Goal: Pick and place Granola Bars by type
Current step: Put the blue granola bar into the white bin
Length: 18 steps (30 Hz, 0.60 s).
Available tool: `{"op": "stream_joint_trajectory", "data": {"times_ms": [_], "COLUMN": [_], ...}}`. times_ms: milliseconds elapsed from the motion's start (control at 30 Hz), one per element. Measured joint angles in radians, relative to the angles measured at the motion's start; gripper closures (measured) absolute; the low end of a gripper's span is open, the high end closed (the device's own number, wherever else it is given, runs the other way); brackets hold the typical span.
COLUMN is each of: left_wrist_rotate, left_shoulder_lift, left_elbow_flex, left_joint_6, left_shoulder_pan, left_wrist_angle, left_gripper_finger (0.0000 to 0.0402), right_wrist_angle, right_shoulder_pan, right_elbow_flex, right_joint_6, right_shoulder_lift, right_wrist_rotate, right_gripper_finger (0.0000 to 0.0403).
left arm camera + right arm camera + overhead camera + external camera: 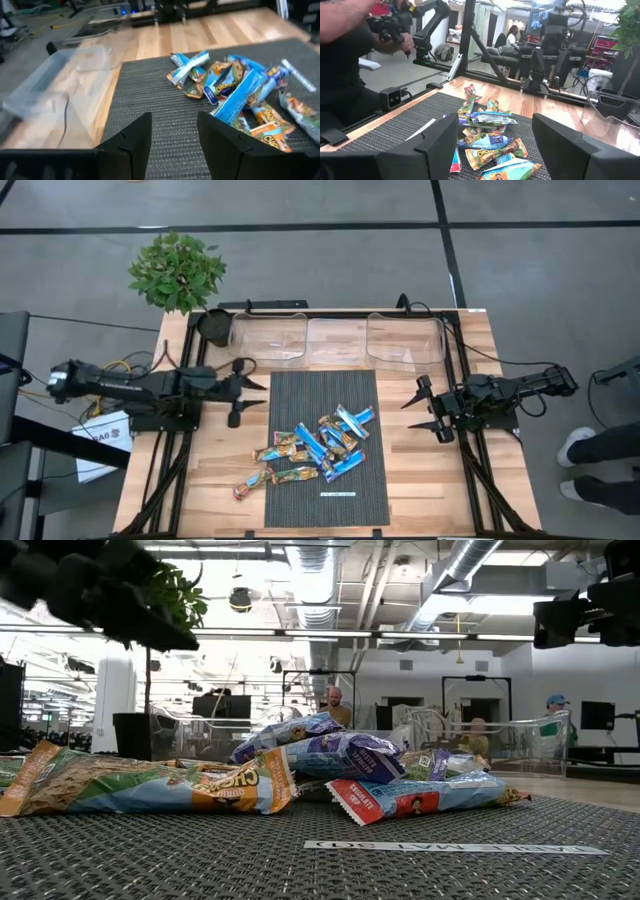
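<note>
The Granola Bars (312,448) lie in a loose heap on the dark ribbed mat (300,390), some overlapping. Bright blue ones, tan ones and blue-and-orange ones are mixed; the low view shows the granola bars (300,775) close up. My left gripper (256,392) hovers open at the mat's left edge, pointing toward the heap. The left wrist view shows that gripper (175,135) with nothing between its fingers, the bars (235,90) ahead of it. My right gripper (408,416) waits open beyond the mat's right edge, and in its own view (495,145) it is empty too.
Three clear plastic bins (268,338) (337,340) (405,340) stand in a row along the far edge. A dark pot (215,325) and a green plant (178,270) are at the far left. A thin white strip (338,493) lies on the mat's near part. A person (600,470) stands at the right.
</note>
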<state>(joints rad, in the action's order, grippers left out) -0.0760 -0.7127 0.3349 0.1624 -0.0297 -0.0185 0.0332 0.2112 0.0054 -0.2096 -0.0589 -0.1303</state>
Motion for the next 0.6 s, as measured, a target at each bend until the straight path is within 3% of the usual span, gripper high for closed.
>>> {"op": "stream_joint_trajectory", "data": {"times_ms": [133, 333, 600], "left_wrist_rotate": [-0.064, -0.075, -0.123], "left_shoulder_lift": [-0.193, -0.447, -0.672], "left_elbow_flex": [0.117, 0.266, 0.391], "left_joint_6": [0.088, 0.234, 0.334], "left_shoulder_pan": [-0.064, -0.133, -0.193], "left_wrist_angle": [0.007, 0.006, 0.005], "left_gripper_finger": [0.0248, 0.0248, 0.0248], "right_wrist_angle": [0.0, 0.0, 0.0], "right_shoulder_pan": [0.0, 0.0, 0.0], "right_elbow_flex": [0.0, 0.0, 0.0], "right_joint_6": [0.0, 0.0, 0.0], "right_shoulder_lift": [0.0, 0.0, 0.0], "right_wrist_rotate": [0.0, 0.0, 0.0], "right_gripper_finger": [0.0154, 0.0154, 0.0154]}}
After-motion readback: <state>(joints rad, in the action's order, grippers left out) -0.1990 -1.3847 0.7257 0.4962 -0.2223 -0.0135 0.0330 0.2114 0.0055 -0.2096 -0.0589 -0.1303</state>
